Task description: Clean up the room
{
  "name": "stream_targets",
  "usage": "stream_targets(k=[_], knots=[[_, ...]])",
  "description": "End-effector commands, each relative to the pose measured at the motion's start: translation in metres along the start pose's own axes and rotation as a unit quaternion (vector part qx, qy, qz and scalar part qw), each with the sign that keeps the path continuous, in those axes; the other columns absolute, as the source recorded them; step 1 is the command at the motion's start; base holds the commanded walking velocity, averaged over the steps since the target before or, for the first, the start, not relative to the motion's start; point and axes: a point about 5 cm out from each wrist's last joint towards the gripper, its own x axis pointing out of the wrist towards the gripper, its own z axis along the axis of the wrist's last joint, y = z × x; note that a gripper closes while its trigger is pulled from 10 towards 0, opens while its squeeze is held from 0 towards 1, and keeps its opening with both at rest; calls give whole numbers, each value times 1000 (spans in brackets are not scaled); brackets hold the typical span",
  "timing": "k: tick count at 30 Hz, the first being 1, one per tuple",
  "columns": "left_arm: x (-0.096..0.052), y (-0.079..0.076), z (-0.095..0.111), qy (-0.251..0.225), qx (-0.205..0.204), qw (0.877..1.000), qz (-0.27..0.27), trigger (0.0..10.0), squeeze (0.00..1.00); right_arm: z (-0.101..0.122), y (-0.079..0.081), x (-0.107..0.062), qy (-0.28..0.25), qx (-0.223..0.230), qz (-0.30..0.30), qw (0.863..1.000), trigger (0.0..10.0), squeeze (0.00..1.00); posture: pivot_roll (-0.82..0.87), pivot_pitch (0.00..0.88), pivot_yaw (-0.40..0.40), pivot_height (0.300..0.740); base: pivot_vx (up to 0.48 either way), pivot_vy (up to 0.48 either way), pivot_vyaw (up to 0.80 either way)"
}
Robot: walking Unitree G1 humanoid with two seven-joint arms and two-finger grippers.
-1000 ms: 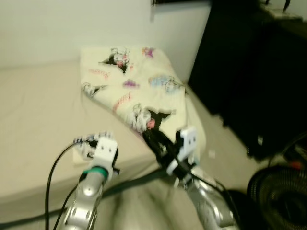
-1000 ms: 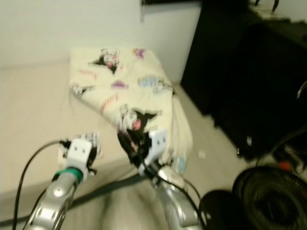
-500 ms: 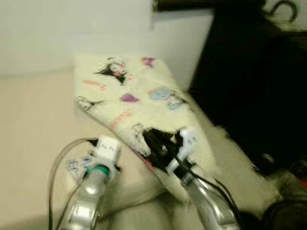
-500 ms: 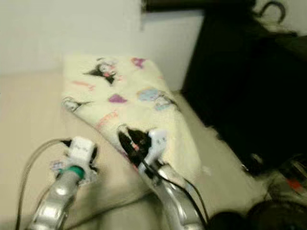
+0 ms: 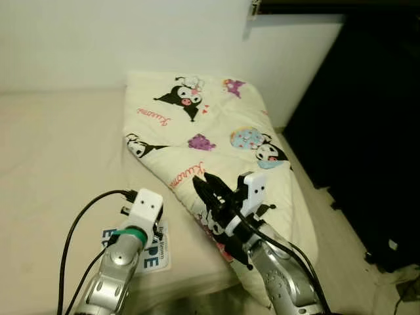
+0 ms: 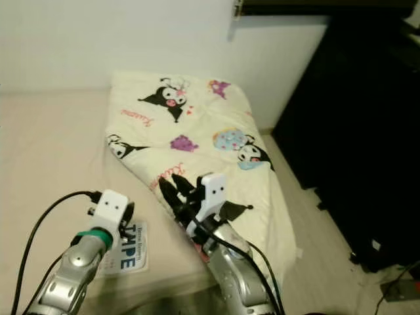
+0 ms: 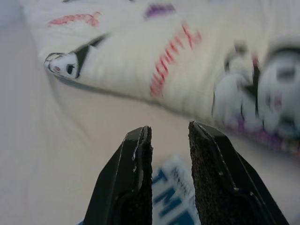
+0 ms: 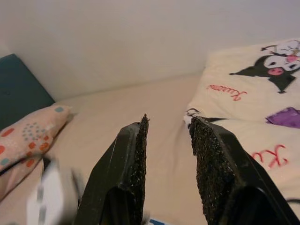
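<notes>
A folded cream blanket (image 5: 210, 125) printed with cartoon figures lies across a bed with a beige sheet (image 5: 59, 151). Beside the blanket's near edge a flat white book with blue letters (image 5: 152, 252) rests on the sheet. My left gripper (image 7: 168, 131) hovers well above that book, open, with nothing between its fingers. My right gripper (image 5: 209, 187) is raised over the blanket's near corner, also open and empty.
A tall black cabinet (image 5: 374, 131) stands to the right of the bed, with a strip of pale floor (image 5: 328, 223) between them. A white wall runs behind the bed. The right wrist view shows a spotted pillow (image 8: 26, 136) and a teal headboard (image 8: 18, 82).
The whole picture has shifted and sharpened, so the camera moved. Both arms keep much the same pose, left above the book and right over the blanket's edge.
</notes>
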Motion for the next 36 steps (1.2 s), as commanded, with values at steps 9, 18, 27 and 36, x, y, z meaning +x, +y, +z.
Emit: stream_targets(k=[9, 18, 27, 36], knots=[[-12, -15, -40, 45, 29, 997, -47, 10000, 0, -24, -12, -13, 43, -5, -39, 998, 10000, 0, 52, 31, 5, 740, 0, 0, 0], [-18, -12, -58, 53, -5, 999, -10, 10000, 0, -50, -31, -29, 95, -24, -98, 990, 10000, 0, 52, 37, 4, 740, 0, 0, 0], [-40, -17, -96, 29, 304, 947, -102, 10000, 0, -55, -55, -46, 110, -25, -166, 980, 10000, 0, 59, 53, 2, 710, 0, 0, 0], [-40, -13, -105, 1, 410, 907, -91, 10000, 0, -50, -59, -41, 97, -27, -171, 980, 10000, 0, 56, 61, -4, 685, 0, 0, 0]])
